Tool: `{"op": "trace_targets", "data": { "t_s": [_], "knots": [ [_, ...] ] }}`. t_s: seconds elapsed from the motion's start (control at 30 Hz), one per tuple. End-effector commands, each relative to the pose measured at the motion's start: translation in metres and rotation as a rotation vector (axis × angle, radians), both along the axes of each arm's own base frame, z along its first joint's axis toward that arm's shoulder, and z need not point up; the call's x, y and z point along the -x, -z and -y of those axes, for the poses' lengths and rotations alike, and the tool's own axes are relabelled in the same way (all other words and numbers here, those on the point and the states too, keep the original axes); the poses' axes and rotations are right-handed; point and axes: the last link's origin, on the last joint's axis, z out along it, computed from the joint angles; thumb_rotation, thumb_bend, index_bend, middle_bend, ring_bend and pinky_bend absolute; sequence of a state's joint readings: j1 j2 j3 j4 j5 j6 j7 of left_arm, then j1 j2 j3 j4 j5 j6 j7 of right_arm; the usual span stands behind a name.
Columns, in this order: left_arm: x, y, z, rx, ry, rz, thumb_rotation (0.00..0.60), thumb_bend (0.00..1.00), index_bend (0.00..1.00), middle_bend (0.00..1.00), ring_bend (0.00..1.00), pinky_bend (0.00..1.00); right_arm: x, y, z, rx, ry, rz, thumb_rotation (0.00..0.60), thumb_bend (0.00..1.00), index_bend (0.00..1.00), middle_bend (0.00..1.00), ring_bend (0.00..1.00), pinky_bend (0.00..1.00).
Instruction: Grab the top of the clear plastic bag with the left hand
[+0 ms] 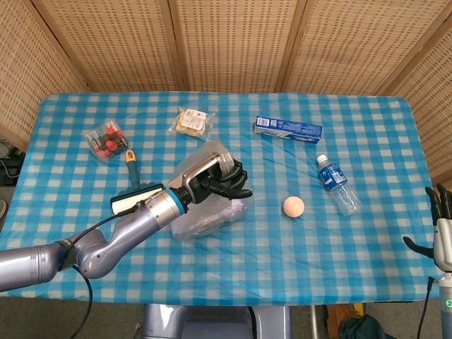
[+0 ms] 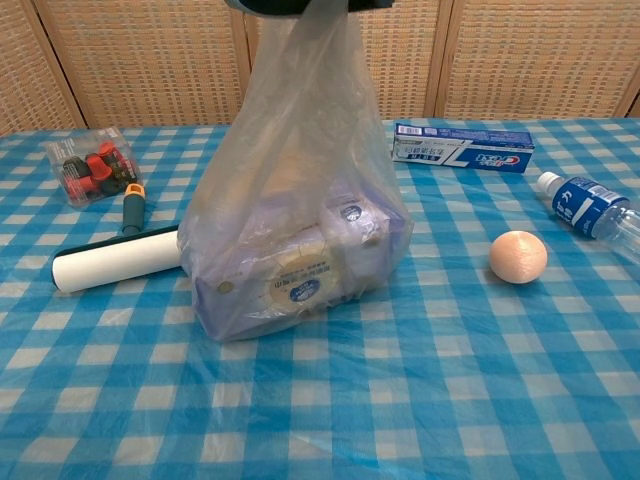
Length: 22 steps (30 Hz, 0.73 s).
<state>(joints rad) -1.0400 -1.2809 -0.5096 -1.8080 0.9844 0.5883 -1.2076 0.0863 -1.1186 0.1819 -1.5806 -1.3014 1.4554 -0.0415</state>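
Centrally, the clear plastic bag (image 2: 300,230) is seen standing on the blue-and-white checked tablecloth (image 2: 440,400), its gathered top drawn upward. Inside it a pale violet carton (image 2: 300,275) is visible with a round blue-and-white label; the print is too small to be read. The film is thin, crinkled and glossy.

The left hand (image 1: 219,180) is closed around the bag's top, dark fingers curled over the bunched plastic; in the chest view only its lower edge (image 2: 300,5) is caught at the frame's top. The right hand (image 1: 439,229) is held at the table's near right corner, fingers spread upright, nothing in it.

A blue-and-white toothpaste box (image 2: 462,147) lies flat behind and right of the bag; its lettering cannot be made out. A water bottle (image 2: 590,210) with a blue label lies on its side near the right edge. A smooth peach-coloured ball (image 2: 518,256) rests between bottle and bag, apart from both.

A white lint roller (image 2: 115,258) with an orange-and-green handle lies just beside the bag's left side. A clear packet of red and black pieces (image 2: 92,165) sits near the far left. A wrapped biscuit packet (image 1: 191,121) lies beyond the bag.

Open cloth is noted along the near edge and across the right front. Woven cane panels (image 1: 233,42) back the table.
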Motion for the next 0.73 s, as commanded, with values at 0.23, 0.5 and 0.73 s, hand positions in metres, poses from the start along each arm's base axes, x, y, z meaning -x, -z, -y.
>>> {"op": "trace_targets", "data": {
  "t_s": [0.23, 0.5, 0.73],
  "knots": [
    [-0.006, -0.040, -0.004, -0.191, -0.055, 0.099, 0.600, 0.80, 1.00, 1.00, 0.92, 1.00, -0.001, 0.001, 0.000, -0.004, -0.001, 0.003, 0.600, 0.00, 0.00, 0.00, 0.00, 0.00],
    [-0.030, -0.097, 0.001, -0.324, -0.019, 0.129, 0.600, 0.81, 1.00, 1.00, 0.92, 1.00, 0.000, -0.001, 0.000, 0.002, 0.005, 0.012, 0.600, 0.00, 0.00, 0.00, 0.00, 0.00],
    [-0.049, -0.118, 0.010, -0.355, 0.005, 0.124, 0.600, 0.81, 1.00, 1.00, 0.92, 1.00, 0.001, -0.002, 0.001, 0.006, 0.012, 0.015, 0.600, 0.00, 0.00, 0.00, 0.00, 0.00]
  ]
}}
